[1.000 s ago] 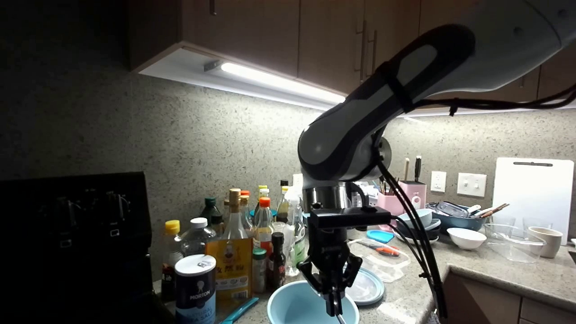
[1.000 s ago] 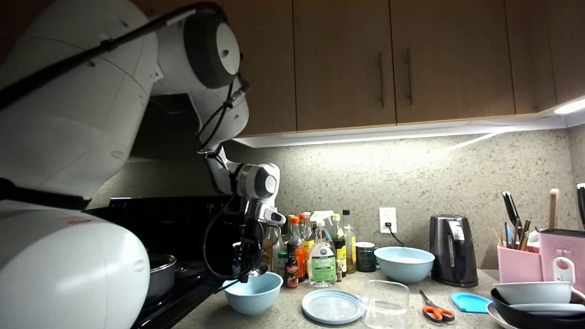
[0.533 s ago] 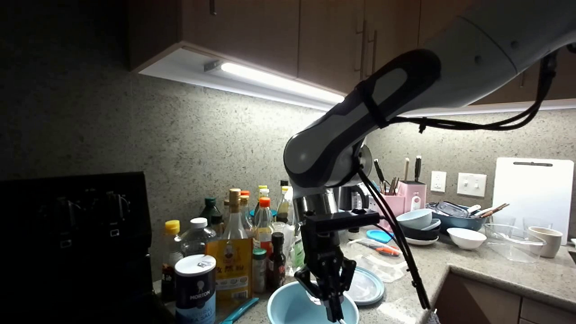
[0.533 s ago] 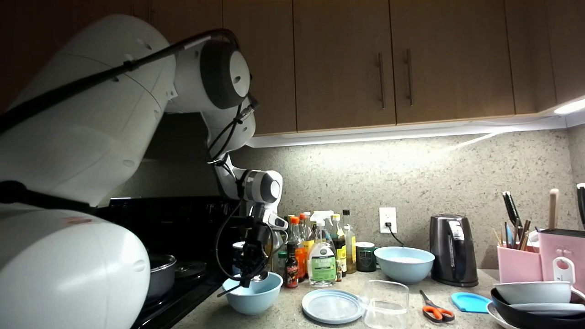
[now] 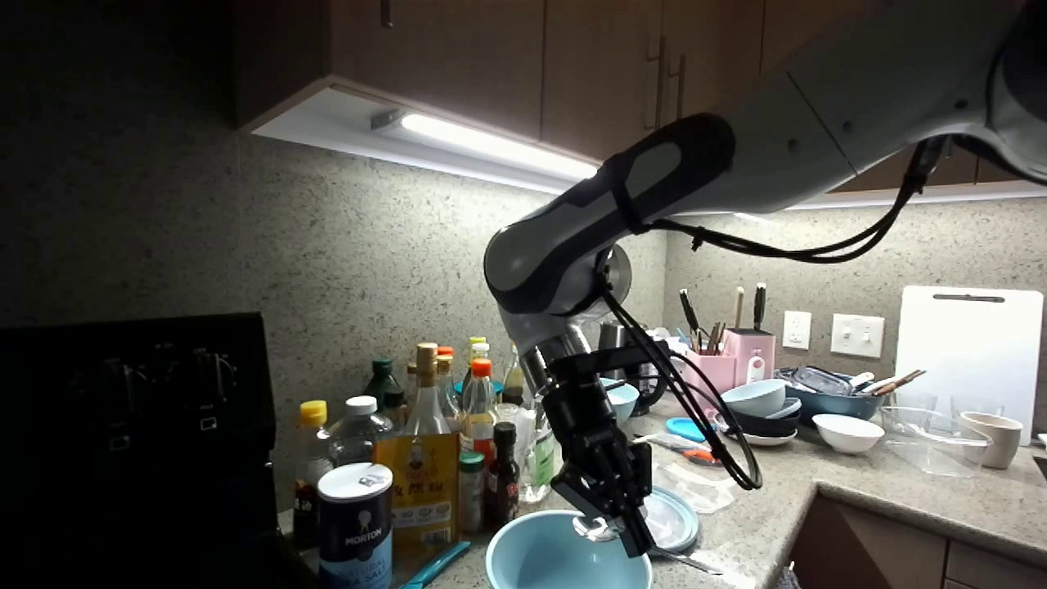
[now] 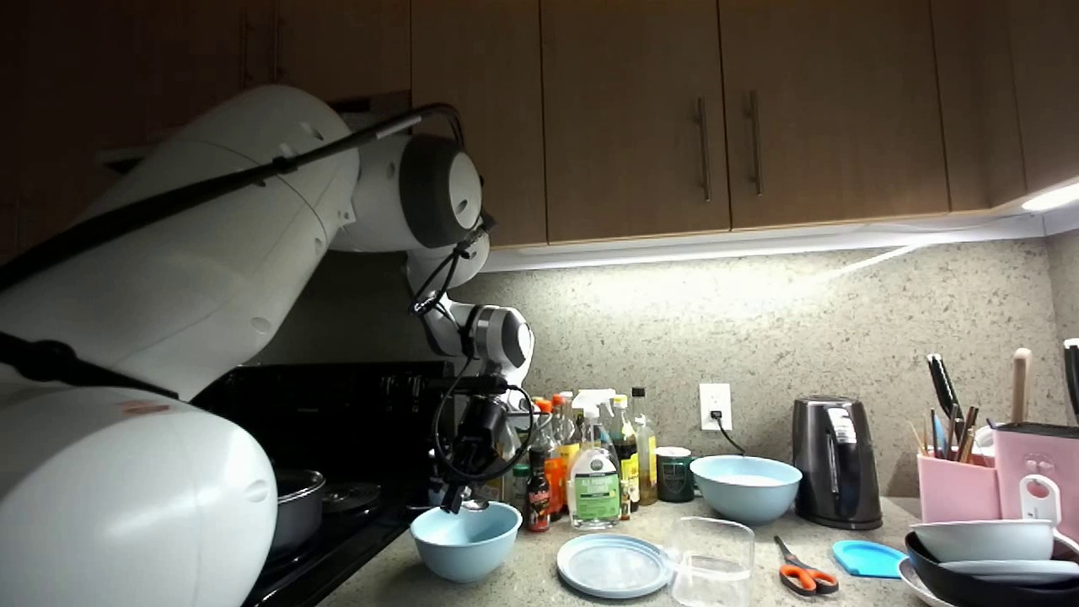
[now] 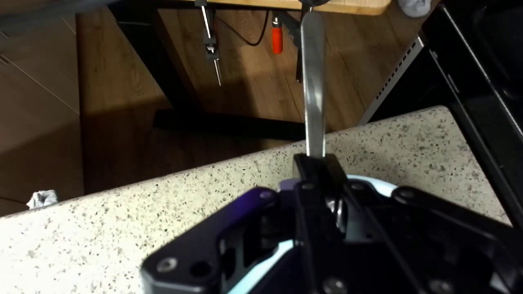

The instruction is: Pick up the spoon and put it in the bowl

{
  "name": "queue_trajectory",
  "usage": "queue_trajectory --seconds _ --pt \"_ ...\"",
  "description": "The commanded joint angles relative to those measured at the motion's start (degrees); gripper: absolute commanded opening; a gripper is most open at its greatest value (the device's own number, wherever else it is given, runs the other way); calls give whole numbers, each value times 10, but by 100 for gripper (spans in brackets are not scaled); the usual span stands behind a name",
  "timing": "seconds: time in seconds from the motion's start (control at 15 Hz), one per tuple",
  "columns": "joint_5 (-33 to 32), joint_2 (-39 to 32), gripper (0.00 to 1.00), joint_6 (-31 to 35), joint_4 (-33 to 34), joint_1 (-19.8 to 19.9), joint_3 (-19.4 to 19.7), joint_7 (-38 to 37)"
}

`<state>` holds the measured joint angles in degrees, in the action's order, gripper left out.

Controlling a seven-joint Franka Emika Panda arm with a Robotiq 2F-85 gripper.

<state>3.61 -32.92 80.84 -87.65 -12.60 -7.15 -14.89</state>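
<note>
One metal spoon [image 7: 314, 90] is pinched in the gripper [image 5: 638, 540], its jaws closed on the handle. In an exterior view it hangs low, just right of centre, the shiny head seemingly above the pale blue bowl [image 5: 540, 560], the handle slanting past the rim toward the lower right. We expect it to be light, stiff and hard to break, yet slick enough to swivel between the jaws. We would take hold on the flat handle close to the head, where its weight should balance. In the wrist view the silvery handle runs to a rounded end, top centre; the gripper hides most of the head.
</note>
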Motion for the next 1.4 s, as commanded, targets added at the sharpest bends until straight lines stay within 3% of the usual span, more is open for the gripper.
queue_trajectory --seconds 0.0,0.2,0.27,1.0,1.07,1.2,1.33 --pt "-12 -66 8 -47 94 -8 1 43" --pt "-3 -106 8 -33 140 -10 2 53" --pt "1 -79 10 -25 102 -10 5 36" --pt "8 -138 7 -42 153 -9 8 36" --pt "7 -138 35 -36 150 -10 9 32" --pt "8 -140 40 -37 151 -9 9 34" --pt "11 -140 53 -38 151 -7 9 36"
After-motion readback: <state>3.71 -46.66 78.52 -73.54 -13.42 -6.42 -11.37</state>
